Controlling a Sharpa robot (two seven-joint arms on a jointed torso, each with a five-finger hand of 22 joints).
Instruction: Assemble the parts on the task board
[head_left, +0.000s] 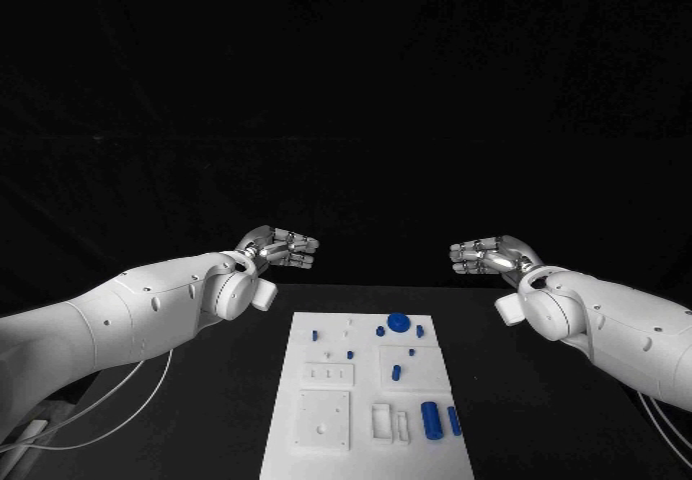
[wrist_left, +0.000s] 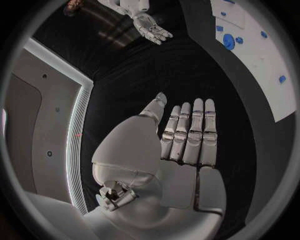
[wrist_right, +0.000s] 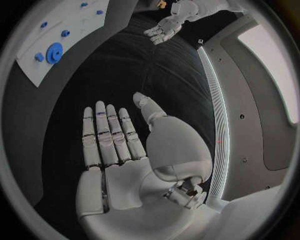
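Two hands, left hand (head_left: 277, 246) and right hand (head_left: 488, 255), spread, empty; one task board (head_left: 326, 415).

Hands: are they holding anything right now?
Left hand: open, fingers extended, holding nothing.
Right hand: open, fingers extended, holding nothing.

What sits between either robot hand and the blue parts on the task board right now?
Nothing visible. The left robot hand and right robot hand hover empty beyond the task board; only bare black table separates them from the blue parts.
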